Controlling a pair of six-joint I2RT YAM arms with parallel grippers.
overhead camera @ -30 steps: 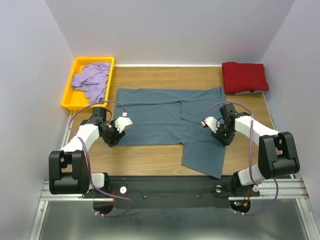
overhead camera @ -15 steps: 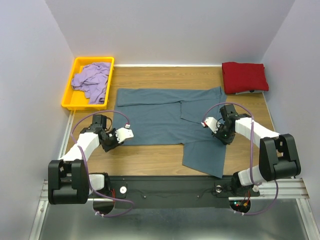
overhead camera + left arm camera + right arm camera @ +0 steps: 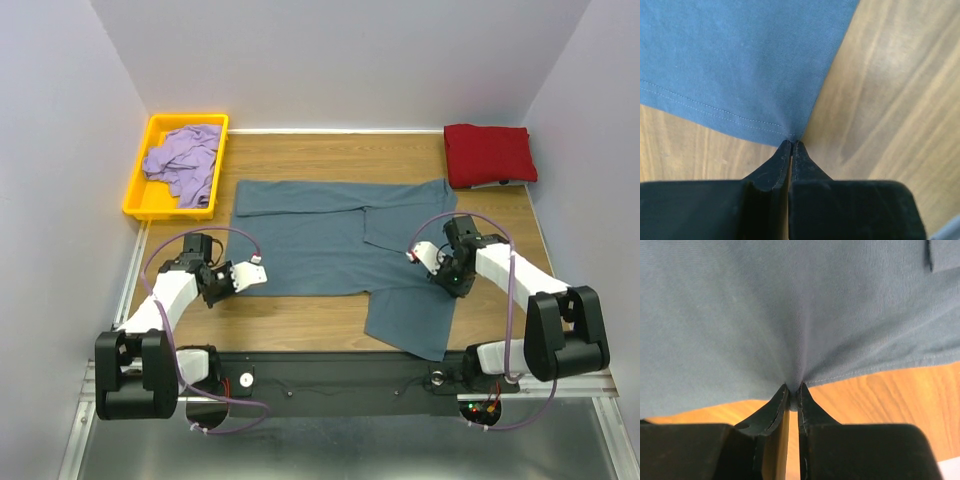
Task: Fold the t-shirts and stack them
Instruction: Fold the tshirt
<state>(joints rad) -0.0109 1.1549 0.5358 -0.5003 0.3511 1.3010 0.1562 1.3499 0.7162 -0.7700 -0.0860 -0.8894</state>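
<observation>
The slate blue-grey t-shirt (image 3: 320, 240) lies spread flat across the middle of the wooden table, with one part hanging toward the near edge at the right. My left gripper (image 3: 255, 277) is shut on its near left corner; the left wrist view shows the hemmed corner (image 3: 740, 60) meeting the closed tips (image 3: 791, 144). My right gripper (image 3: 418, 254) is shut on a bunched pinch of the shirt's right part (image 3: 790, 305), seen at the jaws (image 3: 794, 389). The dark red t-shirt (image 3: 488, 155) lies folded at the back right. The lavender t-shirt (image 3: 183, 160) lies crumpled in the tray.
A yellow plastic tray (image 3: 137, 200) stands at the back left. White walls close in the table on the left, back and right. Bare wood (image 3: 300, 315) shows between the shirt's near hem and the arm bases.
Both grippers have moved toward the near edge, the left one more. The blue-grey shirt has shifted slightly nearer and to the right with them.
</observation>
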